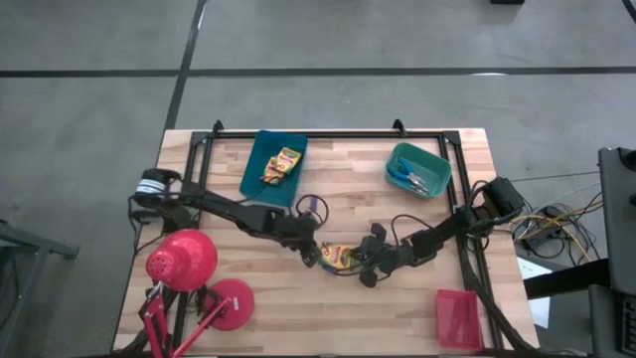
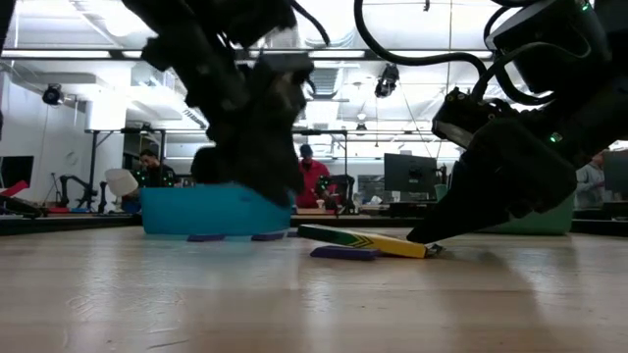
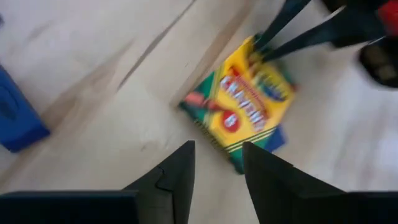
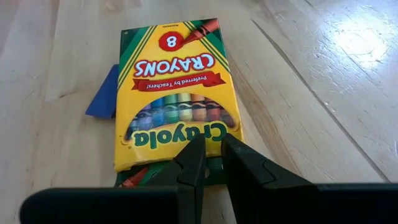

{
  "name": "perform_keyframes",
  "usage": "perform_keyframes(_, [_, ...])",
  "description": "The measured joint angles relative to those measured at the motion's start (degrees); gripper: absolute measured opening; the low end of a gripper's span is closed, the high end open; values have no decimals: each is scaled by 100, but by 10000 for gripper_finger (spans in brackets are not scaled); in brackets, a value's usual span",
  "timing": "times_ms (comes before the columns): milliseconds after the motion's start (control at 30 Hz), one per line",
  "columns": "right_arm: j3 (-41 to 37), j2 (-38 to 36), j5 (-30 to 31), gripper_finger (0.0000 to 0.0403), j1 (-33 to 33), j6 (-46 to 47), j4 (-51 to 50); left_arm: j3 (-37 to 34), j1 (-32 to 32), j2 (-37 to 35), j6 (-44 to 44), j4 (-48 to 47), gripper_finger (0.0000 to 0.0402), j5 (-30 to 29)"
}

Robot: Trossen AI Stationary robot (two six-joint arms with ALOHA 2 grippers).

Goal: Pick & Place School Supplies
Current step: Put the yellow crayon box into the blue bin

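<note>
A yellow crayon box (image 1: 340,257) lies at mid-table between my two grippers. Its end toward the left arm (image 2: 306,230) is propped up on a flat purple-blue piece (image 2: 343,253). My right gripper (image 4: 212,146) has its fingers almost together on the box's other end. My left gripper (image 3: 217,158) hovers open just beyond the raised end, with nothing between its fingers. Two more crayon boxes lie in the blue tray (image 1: 256,169). Blue-handled scissors (image 1: 409,179) lie in the teal tray (image 1: 437,164). Purple sticks (image 2: 206,237) lie on the table by the blue tray. My right gripper rests both fingertips (image 4: 194,152) on the box's printed top face at the end nearest the right arm (image 4: 180,138). It comes slanting down from the table's right, along the box. That end (image 2: 422,251) is down at the table; the opposite end stays raised.
A red desk lamp (image 1: 184,264) stands at the near left beside the left arm. A red tray (image 1: 457,318) sits at the near right corner. A black frame (image 1: 328,134) runs along the table's far edge and sides. Bare wood lies in front of the box.
</note>
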Motion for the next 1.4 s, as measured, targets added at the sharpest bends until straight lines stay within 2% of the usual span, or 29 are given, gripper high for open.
perform_keyframes(133, [-4,0,2,52,0,0,4,-586,2,-533,109,974,138,-43])
perform_keyframes(267, [-7,0,1,52,0,0,18,-1468,0,-931,-96,2487,138,18])
perform_keyframes(400, [-3,0,7,52,0,-15,19,-2329,-35,-925,-738,3928,138,58])
perform_keyframes(500, [22,0,15,52,-9,-48,13,-2704,-46,-762,-1248,4460,138,28])
perform_keyframes(667, [26,0,-2,52,-79,-68,17,-2783,-50,-594,-1554,4628,138,-22])
perform_keyframes(833, [26,0,-4,52,-92,-68,15,-2448,-52,-324,-1557,4546,138,33])
perform_keyframes(1133, [26,0,-2,52,-94,-55,-2,-1733,-52,328,-1709,3638,138,375])
perform_keyframes(1400, [28,0,-1,52,-94,-49,2,-1610,-52,561,-1707,3649,138,379])
